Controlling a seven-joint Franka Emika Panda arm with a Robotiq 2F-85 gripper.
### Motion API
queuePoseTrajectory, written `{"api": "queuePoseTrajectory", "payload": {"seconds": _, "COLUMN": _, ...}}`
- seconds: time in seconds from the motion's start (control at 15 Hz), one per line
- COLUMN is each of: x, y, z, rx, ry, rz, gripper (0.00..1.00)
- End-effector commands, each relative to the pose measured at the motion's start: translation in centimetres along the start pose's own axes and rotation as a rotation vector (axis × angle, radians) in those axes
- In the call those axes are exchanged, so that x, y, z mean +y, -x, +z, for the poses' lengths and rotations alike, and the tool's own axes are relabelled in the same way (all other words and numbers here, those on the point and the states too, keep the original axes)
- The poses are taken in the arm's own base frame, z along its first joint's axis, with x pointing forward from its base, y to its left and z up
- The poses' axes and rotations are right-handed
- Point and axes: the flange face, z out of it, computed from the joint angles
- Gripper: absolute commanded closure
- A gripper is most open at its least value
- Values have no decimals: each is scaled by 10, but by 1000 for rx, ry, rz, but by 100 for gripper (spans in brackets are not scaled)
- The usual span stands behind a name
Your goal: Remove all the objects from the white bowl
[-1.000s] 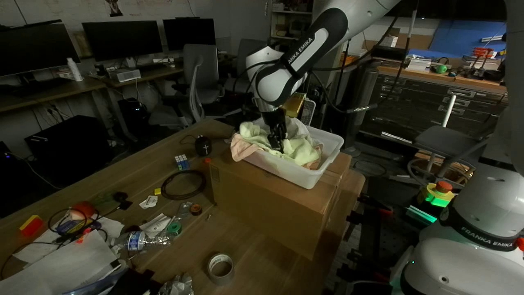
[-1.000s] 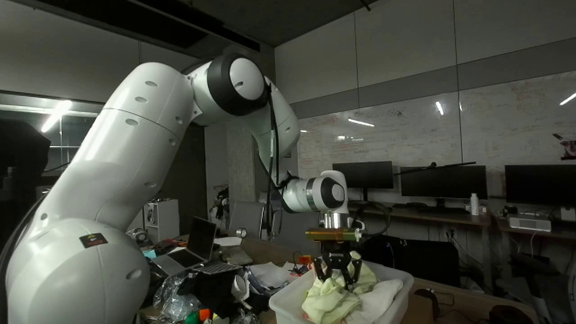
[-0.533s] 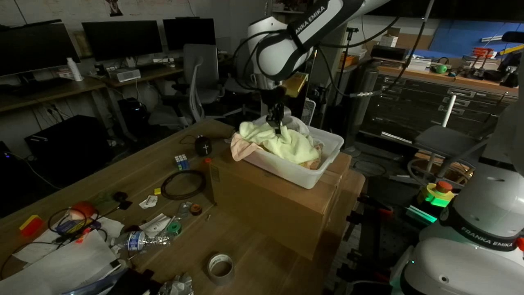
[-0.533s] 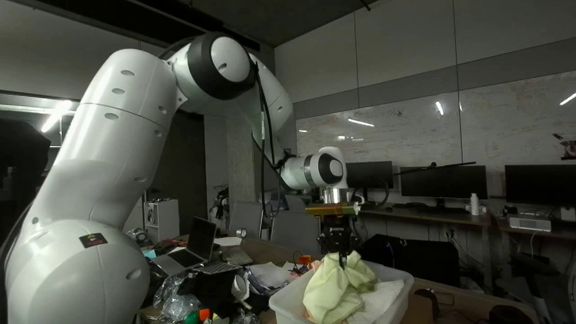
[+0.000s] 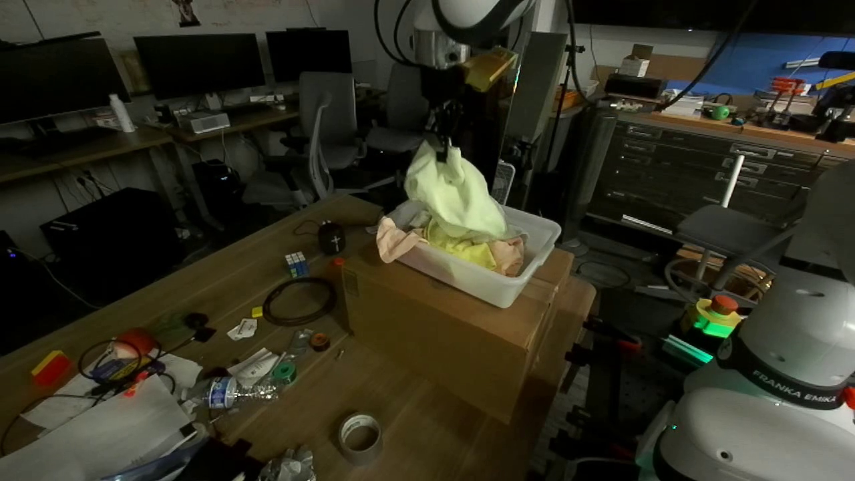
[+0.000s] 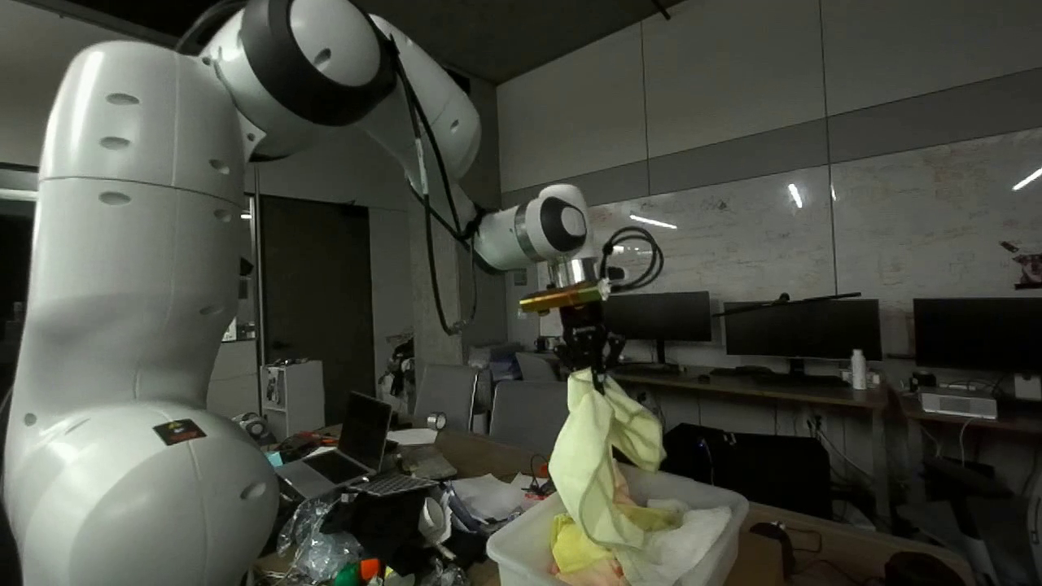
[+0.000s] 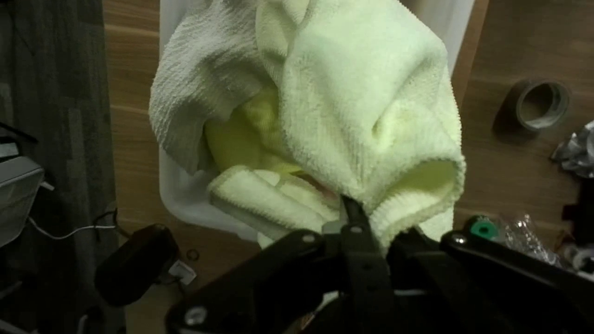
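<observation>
My gripper [image 5: 443,150] is shut on a pale yellow-green cloth [image 5: 457,190] and holds it up above the white bowl [image 5: 481,284], a rectangular plastic tub. The cloth hangs from the fingertips [image 6: 598,379], and its lower end still overlaps the things in the bowl [image 6: 517,544]. A brighter yellow cloth [image 6: 575,547], a white cloth [image 6: 692,533] and a pink cloth [image 5: 395,240] lie in the bowl, the pink one draped over its rim. In the wrist view the pale cloth [image 7: 362,93] is pinched between the fingers [image 7: 371,218] and hides much of the bowl.
The bowl stands on a cardboard box [image 5: 434,327] on the wooden table. A black speaker-like object [image 5: 330,237], a puzzle cube [image 5: 296,264], a cable coil [image 5: 298,302], a tape roll [image 5: 360,437] and a plastic bottle [image 5: 230,393] lie on the table. A laptop [image 6: 358,435] and clutter stand behind.
The gripper was down in the cloths, closed on the pale cloth and rose with it. The cloth now hangs stretched upward, uncovering the yellow cloth beneath. The bowl has not moved.
</observation>
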Motion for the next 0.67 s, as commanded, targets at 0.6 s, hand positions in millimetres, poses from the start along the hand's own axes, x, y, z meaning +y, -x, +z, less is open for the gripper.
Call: {"api": "queuePoseTrajectory", "payload": {"seconds": 0.6, "x": -176, "y": 70, "z": -225, "rx": 165, "ry": 34, "rz": -108, "gripper": 99}}
